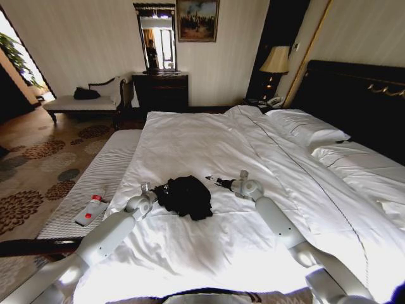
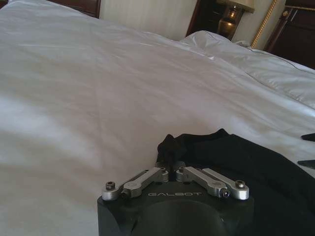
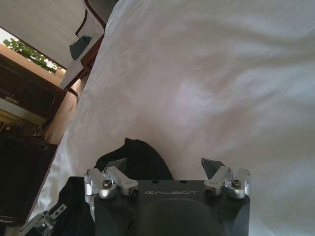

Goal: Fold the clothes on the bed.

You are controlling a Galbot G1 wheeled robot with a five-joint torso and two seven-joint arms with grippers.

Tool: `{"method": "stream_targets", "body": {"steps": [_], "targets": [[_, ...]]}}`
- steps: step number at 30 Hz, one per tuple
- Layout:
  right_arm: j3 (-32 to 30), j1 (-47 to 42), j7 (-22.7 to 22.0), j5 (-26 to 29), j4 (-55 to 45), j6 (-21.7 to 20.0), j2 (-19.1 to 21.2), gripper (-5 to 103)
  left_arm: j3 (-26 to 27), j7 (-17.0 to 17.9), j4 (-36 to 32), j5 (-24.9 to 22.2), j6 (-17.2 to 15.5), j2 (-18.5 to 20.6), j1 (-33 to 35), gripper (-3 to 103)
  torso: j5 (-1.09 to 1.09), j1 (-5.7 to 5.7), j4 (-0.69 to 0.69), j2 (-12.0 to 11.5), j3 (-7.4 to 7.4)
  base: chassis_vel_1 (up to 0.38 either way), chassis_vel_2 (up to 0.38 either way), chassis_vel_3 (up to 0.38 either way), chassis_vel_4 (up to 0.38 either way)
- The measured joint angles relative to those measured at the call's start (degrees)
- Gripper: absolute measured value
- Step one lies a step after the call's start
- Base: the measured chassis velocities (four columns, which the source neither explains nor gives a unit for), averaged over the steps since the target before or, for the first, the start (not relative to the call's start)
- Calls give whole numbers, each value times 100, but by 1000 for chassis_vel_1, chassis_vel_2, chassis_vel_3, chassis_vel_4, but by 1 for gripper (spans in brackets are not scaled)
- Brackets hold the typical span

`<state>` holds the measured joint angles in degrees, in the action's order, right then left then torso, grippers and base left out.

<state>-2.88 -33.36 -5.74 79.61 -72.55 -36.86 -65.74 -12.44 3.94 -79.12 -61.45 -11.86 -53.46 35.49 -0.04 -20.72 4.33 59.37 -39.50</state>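
The clothes (image 1: 185, 195) are a crumpled black heap on the near part of the bed (image 1: 190, 139), whose white duvet spreads all around. At the heap's left edge, my left gripper (image 1: 159, 189) is shut on a pinched fold of black cloth (image 2: 170, 150). The left gripper (image 2: 171, 166) has its linkages drawn together in the left wrist view. My right gripper (image 1: 212, 180) hovers just right of the heap. In its own view the right gripper (image 3: 165, 166) stands open, and the clothes (image 3: 138, 157) lie under one finger (image 3: 117, 164).
A striped bench (image 1: 107, 171) runs along the bed's left side with a red-capped bottle (image 1: 92, 212) on it. Pillows (image 1: 310, 130) and a dark headboard (image 1: 361, 95) lie to the right. A chaise (image 1: 82, 102) with a dark bundle (image 1: 86, 94) stands far back left.
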Motion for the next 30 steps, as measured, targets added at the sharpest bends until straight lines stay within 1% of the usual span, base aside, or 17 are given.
{"method": "stream_targets", "body": {"steps": [3,9,16,18,19,21,25,27,28,29,30], "targets": [[20,11,62,-108,166,2,-151,86,-55,13,-6,-35,-7,-5,-46,2,1,0,1,0,0,0,0,0,0],[46,35,152,-240,387,32,-277,86,-70,16,2,-47,-9,-2,-54,2,0,0,0,0,0,0,0,0,0],[66,57,228,-377,611,63,-431,81,-70,10,11,-55,-10,9,-49,2,0,0,0,0,0,0,0,0,0],[62,58,239,-408,662,67,-495,78,-71,7,20,-63,-12,5,-68,2,0,0,-1,0,0,0,0,0,0],[60,58,244,-426,673,69,-515,73,-70,5,27,-65,-12,-1,-76,2,1,0,0,0,0,0,0,0,0],[58,57,246,-433,676,70,-522,73,-71,4,31,-65,-12,-4,-79,2,1,0,-1,0,0,0,0,0,0],[64,32,283,-489,643,82,-542,51,-87,-19,115,-41,-12,-34,-94,2,1,0,0,0,0,0,0,0,0],[68,33,287,-493,640,82,-542,51,-87,-21,121,-38,-12,-37,-94,2,1,0,0,0,0,0,0,0,0],[82,43,297,-507,639,85,-547,45,-88,-26,137,-33,-12,-47,-94,2,1,0,-1,0,0,0,0,0,0],[82,43,297,-507,639,85,-547,45,-88,-26,137,-33,-12,-47,-94,2,1,0,-1,0,0,0,0,0,0],[93,59,307,-519,652,89,-553,40,-89,-29,144,-32,-12,-54,-94,2,1,0,-1,0,0,0,0,0,0]]}}
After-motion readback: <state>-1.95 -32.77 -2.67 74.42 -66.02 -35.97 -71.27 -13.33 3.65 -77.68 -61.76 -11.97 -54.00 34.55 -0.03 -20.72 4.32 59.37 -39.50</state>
